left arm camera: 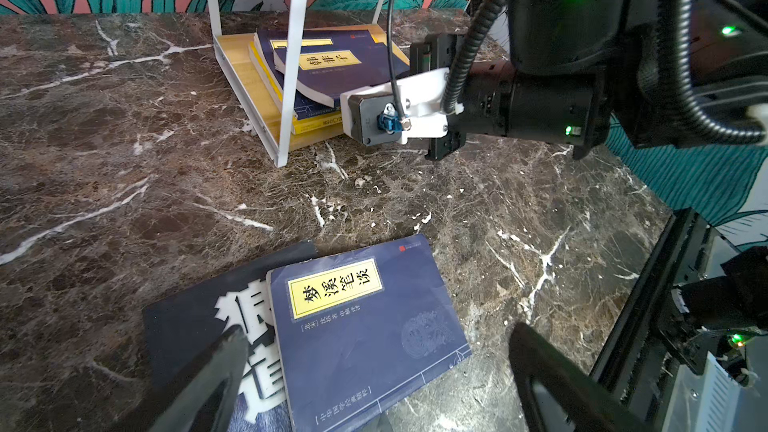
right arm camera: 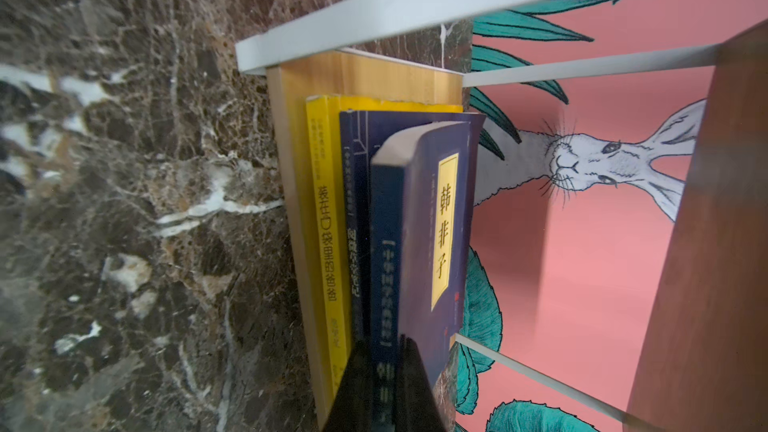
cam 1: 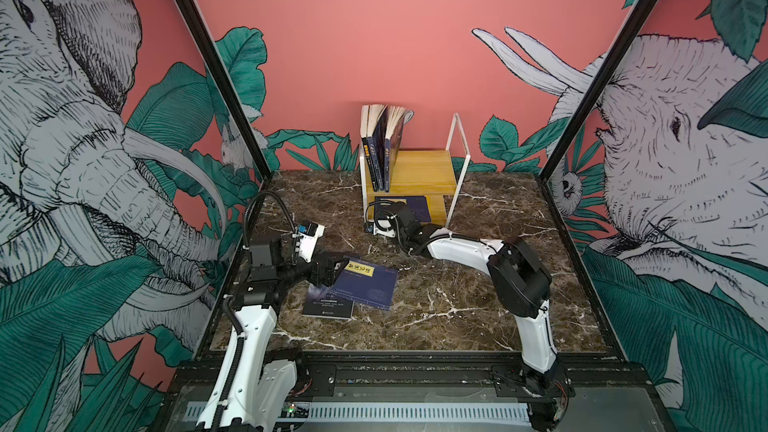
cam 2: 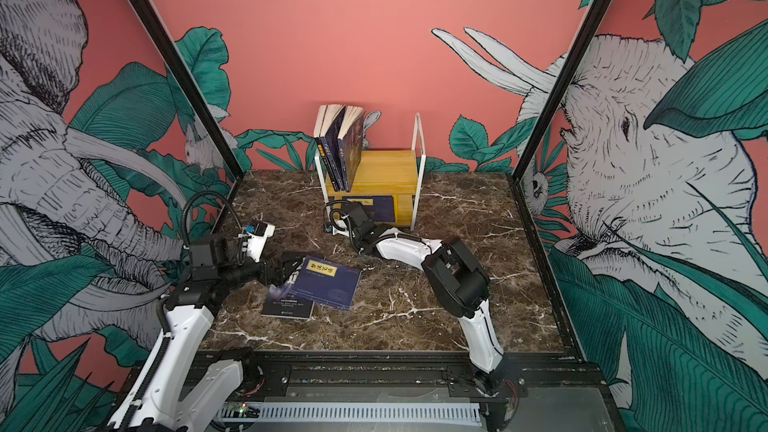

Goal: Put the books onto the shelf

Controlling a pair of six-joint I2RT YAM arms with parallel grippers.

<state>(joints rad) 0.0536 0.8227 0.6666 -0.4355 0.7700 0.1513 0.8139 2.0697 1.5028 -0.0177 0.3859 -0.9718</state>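
While the right gripper (right arm camera: 387, 344) pinched the edge of the top blue book (right arm camera: 428, 222) on the low board of the shelf (cam 1: 419, 168), near the middle of both top views, that book lay on a second blue book (right arm camera: 353, 201) and a yellow book (right arm camera: 324, 222). Three standing books (cam 1: 380, 147) filled the top board's left end. Lower left of the middle, the left gripper (cam 1: 337, 268) was spread wide over a loose blue book (cam 1: 365, 284), which lay on a black book (cam 1: 328, 307) on the table (cam 1: 457, 297).
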